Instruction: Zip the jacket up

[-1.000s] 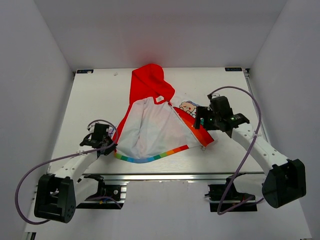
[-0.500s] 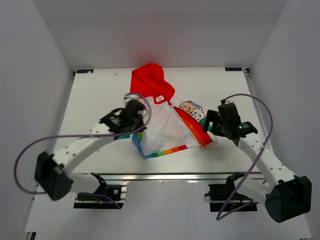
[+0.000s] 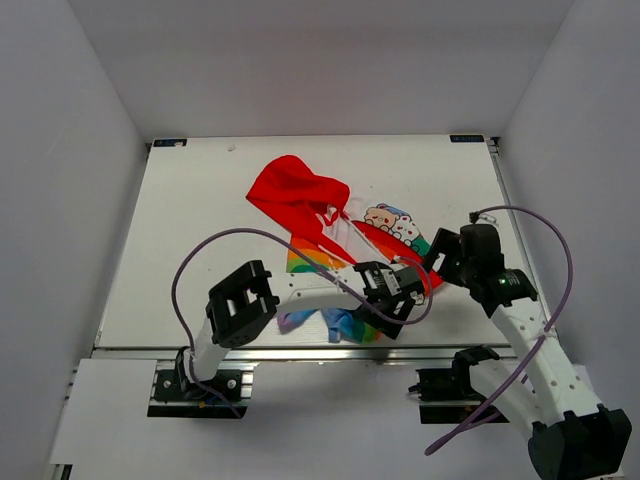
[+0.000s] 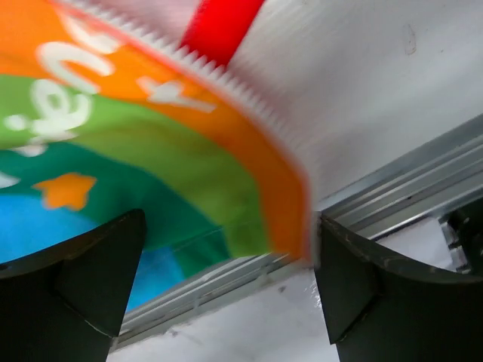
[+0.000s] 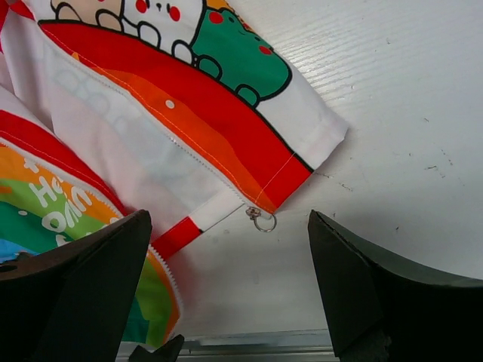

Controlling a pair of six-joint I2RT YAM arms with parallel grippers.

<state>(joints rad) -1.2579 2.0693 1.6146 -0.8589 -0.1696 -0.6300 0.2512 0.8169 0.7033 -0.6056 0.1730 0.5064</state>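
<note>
The jacket (image 3: 295,190) lies crumpled mid-table, red hood at the back, cartoon print (image 3: 392,222) to the right. One rainbow front panel (image 3: 335,322) is dragged to the table's front edge. My left gripper (image 3: 388,300) is open over that panel. In the left wrist view the blurred rainbow cloth (image 4: 151,151) and its zipper teeth (image 4: 226,83) hang loose by the left gripper (image 4: 232,219). My right gripper (image 3: 447,262) is open just right of the jacket. In the right wrist view the zipper pull ring (image 5: 262,219) lies on the table at the red hem corner (image 5: 287,177), level with the fingertips of the right gripper (image 5: 226,219).
The table's aluminium front rail (image 3: 300,352) runs just below the dragged cloth, and also shows as the rail (image 4: 407,196) in the left wrist view. The left arm's purple cable (image 3: 200,262) loops over the left half of the table. White walls enclose three sides.
My left arm swept from the left side across to the right, dragging the jacket's panel over, then opened and let go. My right gripper drew back right and nearer, still open.
</note>
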